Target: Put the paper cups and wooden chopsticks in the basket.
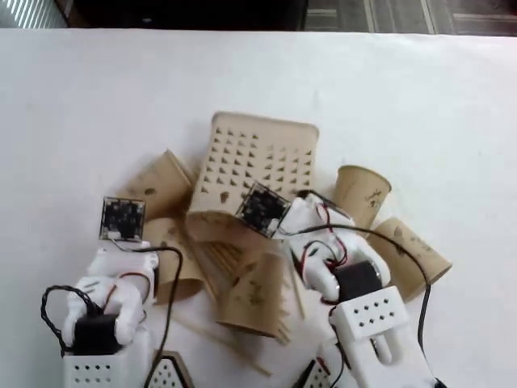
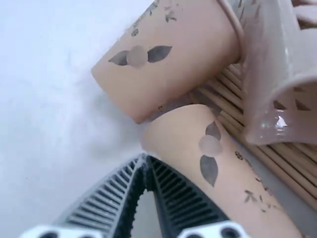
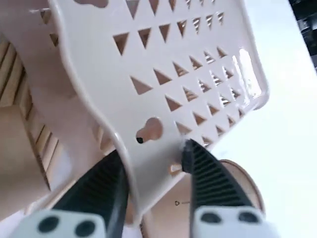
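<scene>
Beige basket (image 1: 258, 166) lies tipped among cups (image 1: 361, 192) and chopsticks (image 1: 216, 260).

Passage over table (image 1: 97, 89) beyond basket (image 1: 258, 158); paper cups (image 1: 252, 293) and chopsticks (image 1: 220, 257) tight against its near sides.

Likely a robotics lab: wired robot arm (image 1: 355, 291) over white table (image 1: 81, 97).

The left arm (image 1: 105, 319) and right arm (image 1: 359, 303) have white shells, black motor blocks, and black and red cables (image 1: 166, 299). Each carries a square black circuit board (image 1: 123, 217) at its end nearest the basket (image 1: 266, 145). The left gripper (image 2: 147, 161) and right gripper (image 3: 152, 151) have black ribbed fingers (image 2: 183, 198).
</scene>
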Controlling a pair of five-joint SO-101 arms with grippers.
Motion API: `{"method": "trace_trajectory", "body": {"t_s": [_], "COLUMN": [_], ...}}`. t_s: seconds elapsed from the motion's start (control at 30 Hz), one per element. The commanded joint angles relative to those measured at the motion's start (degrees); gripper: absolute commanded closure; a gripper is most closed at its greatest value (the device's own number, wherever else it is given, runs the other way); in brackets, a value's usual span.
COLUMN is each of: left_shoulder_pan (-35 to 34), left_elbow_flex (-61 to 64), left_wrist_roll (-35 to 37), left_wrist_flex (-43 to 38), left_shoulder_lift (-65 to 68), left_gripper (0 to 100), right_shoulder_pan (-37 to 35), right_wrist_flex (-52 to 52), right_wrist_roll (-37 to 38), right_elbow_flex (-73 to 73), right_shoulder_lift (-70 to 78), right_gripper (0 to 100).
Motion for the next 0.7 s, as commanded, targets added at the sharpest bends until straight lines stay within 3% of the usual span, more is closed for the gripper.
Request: {"method": "trace_trajectory", "body": {"t_s": [0.0,0.37,0.67], "left_shoulder_pan": [-0.6,-0.6,-0.6], "left_elbow_flex": [-0.3,-0.3,-0.3], "left_wrist_roll": [-0.4,-0.4,-0.4], "left_wrist_flex": [-0.9,-0.9,-0.9], "left_shoulder_lift": [-0.2,-0.2,-0.2], "left_gripper": [98,98,98], "right_shoulder_pan": [1.0,3.0,7.0], "right_wrist_flex": [-0.2,-0.6,-0.7], "right_wrist_roll": [0.0,0.0,-1.1], "right_elbow_flex": [-4.1,-20.0,-33.9], "right_shoulder_lift": [-3.5,-2.9,21.0], "right_gripper": [97.6,97.8,97.8]}}
